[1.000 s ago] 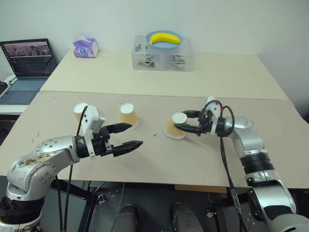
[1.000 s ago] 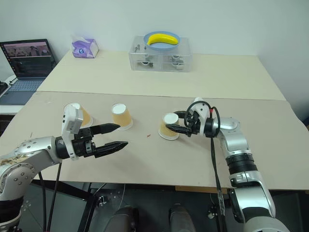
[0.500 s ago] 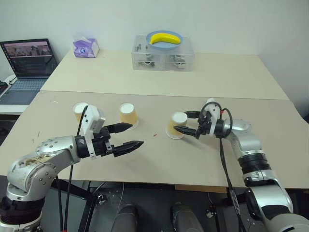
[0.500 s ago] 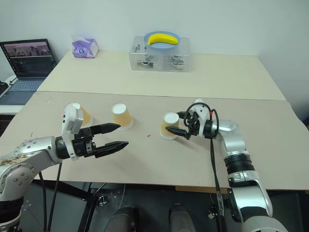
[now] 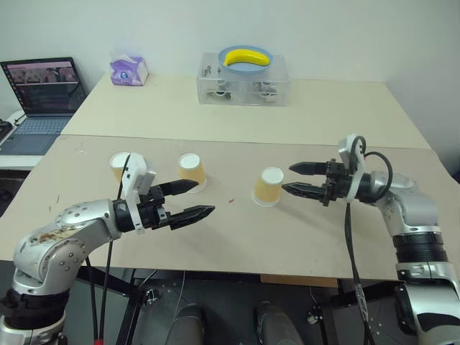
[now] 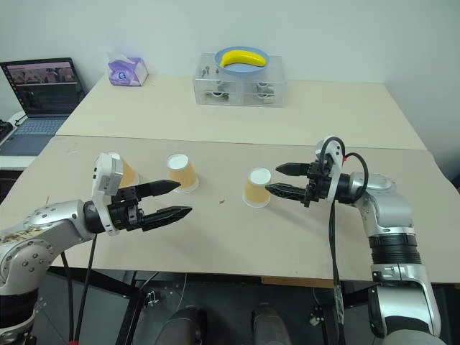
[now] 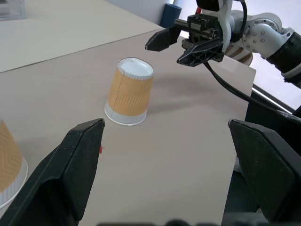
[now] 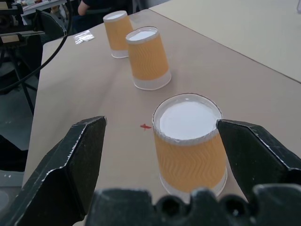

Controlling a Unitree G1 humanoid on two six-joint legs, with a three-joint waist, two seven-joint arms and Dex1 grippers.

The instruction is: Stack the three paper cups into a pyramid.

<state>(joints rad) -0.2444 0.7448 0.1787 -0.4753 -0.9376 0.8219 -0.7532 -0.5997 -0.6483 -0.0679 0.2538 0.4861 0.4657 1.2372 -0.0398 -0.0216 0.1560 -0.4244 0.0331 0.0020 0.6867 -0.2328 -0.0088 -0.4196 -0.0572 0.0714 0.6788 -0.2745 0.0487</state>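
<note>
While I watch the head camera, I see the three paper cups standing upside down in a row across the middle of the near table (image 5: pixel 237 248), none stacked on another. I have the left cup (image 5: pixel 118 166) at the middle left of the frame, partly hidden behind my left arm's white wrist housing. I find the middle cup (image 5: pixel 192 171) a little to its right, and the right cup (image 5: pixel 269 187) sits just right of centre, well apart from the other two.

My right gripper (image 5: pixel 293 179) hovers at the middle right of the frame, fingers spread and empty, tips pointing toward the right cup and just short of it without touching. From the right wrist camera that cup (image 8: pixel 189 141) stands between the two parted fingers and beyond their tips, with the other two cups lined up behind it.

My left gripper (image 5: pixel 204 198) is released as well, its fingers wide and holding nothing, tips in the lower centre-left of the frame, near the middle cup but clear of it.

At the top of the frame, on the far table, I see a clear drawer box (image 5: pixel 243 83) carrying a blue bowl with a banana (image 5: pixel 244 57), a tissue pack (image 5: pixel 128 70) at upper left, and a laptop (image 5: pixel 42 100) at the left edge.
</note>
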